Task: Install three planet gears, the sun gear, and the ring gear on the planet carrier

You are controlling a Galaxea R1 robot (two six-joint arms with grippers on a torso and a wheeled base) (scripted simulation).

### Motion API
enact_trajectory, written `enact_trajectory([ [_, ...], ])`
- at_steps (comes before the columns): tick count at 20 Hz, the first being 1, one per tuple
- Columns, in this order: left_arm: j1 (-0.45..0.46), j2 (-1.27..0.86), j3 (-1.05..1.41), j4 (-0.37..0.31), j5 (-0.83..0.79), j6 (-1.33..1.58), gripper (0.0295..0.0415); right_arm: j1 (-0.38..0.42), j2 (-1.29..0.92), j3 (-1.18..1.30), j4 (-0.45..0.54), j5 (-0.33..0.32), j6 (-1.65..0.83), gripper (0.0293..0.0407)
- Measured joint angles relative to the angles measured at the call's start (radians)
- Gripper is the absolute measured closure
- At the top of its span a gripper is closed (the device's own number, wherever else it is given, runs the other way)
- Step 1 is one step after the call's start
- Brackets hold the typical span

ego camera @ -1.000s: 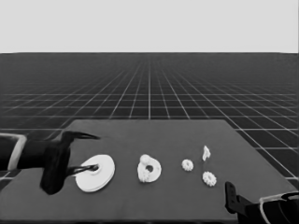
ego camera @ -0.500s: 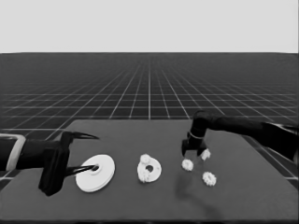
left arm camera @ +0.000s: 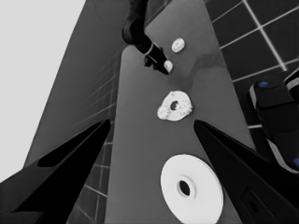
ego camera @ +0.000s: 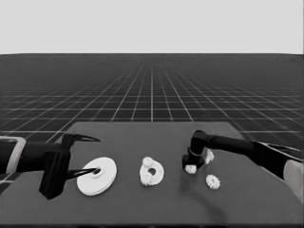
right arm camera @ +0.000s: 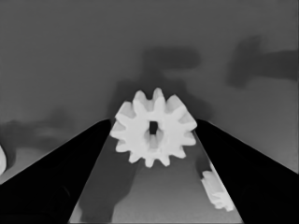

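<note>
Four planet gears are in view. One planet gear (ego camera: 191,169) lies right of the surface's middle, under the right gripper (ego camera: 191,165). In the right wrist view this gear (right arm camera: 153,128) sits flat between the two black fingers. The jaws are spread wide, with a finger on each side of the gear. A second, loose gear (ego camera: 213,181) lies just beside it, nearer the front edge and clear of the fingers. Two more gears appear to sit on the smaller round part (ego camera: 152,172) at the surface's middle. One (ego camera: 148,161) is on its far side and one (ego camera: 149,180) on its near side. The central hole of that part stays visible between them.

One thin white piece (ego camera: 209,156) stands just behind the right gripper, near its fingers. A toothed white bit shows past one finger in the right wrist view, but which part it is cannot be told.

One larger round part (ego camera: 97,175) lies flat toward the surface's left end, well apart from the smaller one, its dark hole showing. The left gripper (ego camera: 97,156) waits above it with its jaws spread wide and holding nothing. The left wrist view shows both discs between those wedges and the right arm (left arm camera: 135,25) farther off.
</note>
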Motion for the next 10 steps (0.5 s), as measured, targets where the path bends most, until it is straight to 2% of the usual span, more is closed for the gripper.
enact_trajectory([
  [2, 0.000, 0.000, 0.000, 0.000, 0.000, 0.000, 0.0326, 0.000, 0.000, -0.001, 0.000, 0.000, 0.000, 0.0386],
  [10, 0.000, 0.000, 0.000, 0.000, 0.000, 0.000, 0.0326, 0.000, 0.000, -0.001, -0.001, 0.001, 0.000, 0.0388],
])
